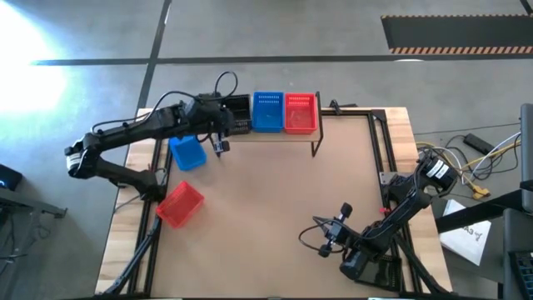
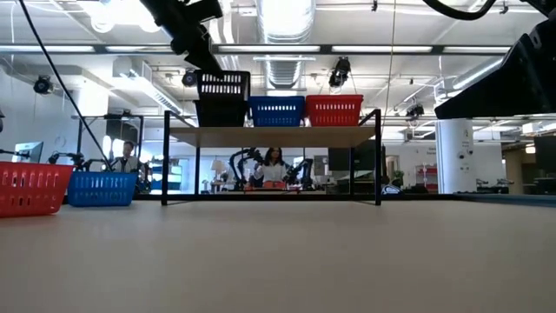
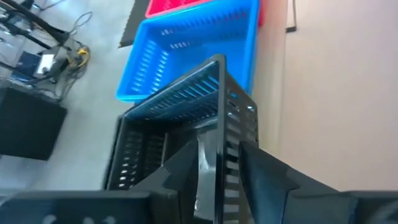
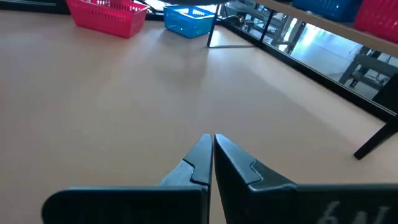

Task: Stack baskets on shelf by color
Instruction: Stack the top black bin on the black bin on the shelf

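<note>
On the shelf (image 2: 269,136) stand a blue basket (image 1: 267,111) in the middle and a red basket (image 1: 301,112) at the right end. At the left end one black basket (image 2: 223,87) sits nested in another black basket (image 2: 215,113). My left gripper (image 3: 219,149) is open at the upper black basket, reaching in from the table's left. One finger stands inside the basket's near-left wall (image 3: 219,112) and one outside it. A second blue basket (image 1: 187,152) and a second red one (image 1: 179,204) rest on the table at the left. My right gripper (image 4: 212,140) is shut, low over the table's near right.
The shelf's black wire legs (image 1: 316,146) stand at the table's far middle. The two loose baskets lie beside the left arm's base. Bare tabletop (image 1: 275,200) spreads between the shelf and the right gripper. Cables and papers lie off the table's right edge.
</note>
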